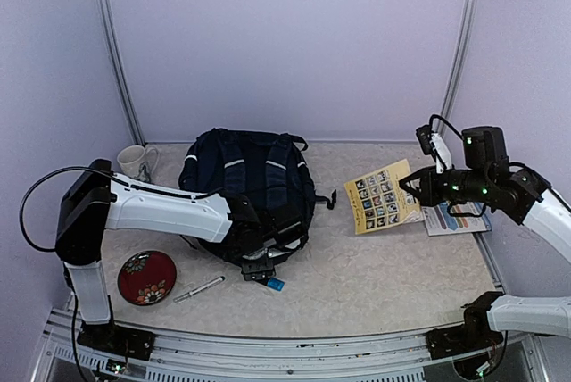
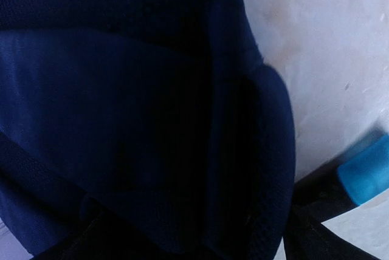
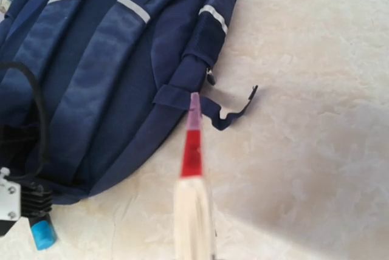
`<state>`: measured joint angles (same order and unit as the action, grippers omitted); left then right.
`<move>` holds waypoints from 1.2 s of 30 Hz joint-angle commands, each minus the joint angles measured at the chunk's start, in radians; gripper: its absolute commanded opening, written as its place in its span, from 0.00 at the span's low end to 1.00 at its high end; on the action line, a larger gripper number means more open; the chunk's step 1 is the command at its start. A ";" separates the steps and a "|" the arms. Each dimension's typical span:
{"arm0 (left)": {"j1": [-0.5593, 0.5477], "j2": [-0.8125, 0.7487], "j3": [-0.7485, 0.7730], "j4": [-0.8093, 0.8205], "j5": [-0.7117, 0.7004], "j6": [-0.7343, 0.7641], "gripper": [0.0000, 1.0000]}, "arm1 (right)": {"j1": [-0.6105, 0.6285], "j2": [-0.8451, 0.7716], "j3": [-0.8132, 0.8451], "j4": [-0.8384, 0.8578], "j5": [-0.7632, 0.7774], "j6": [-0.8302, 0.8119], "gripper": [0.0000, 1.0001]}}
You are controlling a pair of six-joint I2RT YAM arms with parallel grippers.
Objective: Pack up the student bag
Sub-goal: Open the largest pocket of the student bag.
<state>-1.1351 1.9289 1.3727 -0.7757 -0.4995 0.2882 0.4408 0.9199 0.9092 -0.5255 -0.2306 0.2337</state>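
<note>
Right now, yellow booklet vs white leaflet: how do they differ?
Colour: the yellow booklet carries a grid of pictures; the white leaflet has blue print. State: the right gripper is shut on the booklet, while the leaflet lies flat on the table, partly under that arm. Both are thin paper items right of the student bag.

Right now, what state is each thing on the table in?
student bag: lying flat, straps up.
mug: upright.
red plate: flat, bare.
pen: lying on the table.
yellow booklet: pinched by the right gripper, shut.
left gripper: at the bag's near edge; open.
</note>
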 commanded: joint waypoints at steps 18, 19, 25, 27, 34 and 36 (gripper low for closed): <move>-0.003 -0.187 0.072 0.217 -0.249 0.044 0.00 | -0.005 -0.038 -0.030 0.073 -0.243 0.034 0.00; 0.009 -0.195 0.104 0.227 -0.251 0.029 0.00 | -0.005 -0.040 -0.031 0.075 -0.281 0.029 0.00; 0.070 -0.136 0.359 0.168 -0.358 -0.044 0.00 | 0.012 -0.092 -0.120 0.170 -0.526 0.065 0.00; 0.068 -0.105 0.452 0.158 -0.367 -0.053 0.00 | 0.039 -0.093 -0.179 0.257 -0.555 0.155 0.00; 0.056 -0.014 0.732 0.168 -0.347 -0.067 0.00 | 0.168 0.058 -0.376 1.000 -0.432 0.617 0.00; 0.051 0.033 0.840 0.140 -0.341 -0.067 0.00 | 0.179 0.123 -0.362 1.098 -0.333 0.685 0.00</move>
<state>-1.0508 1.9236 2.0010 -0.7643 -0.8330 0.2512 0.5972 0.9596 0.5430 0.1394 -0.7006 0.6647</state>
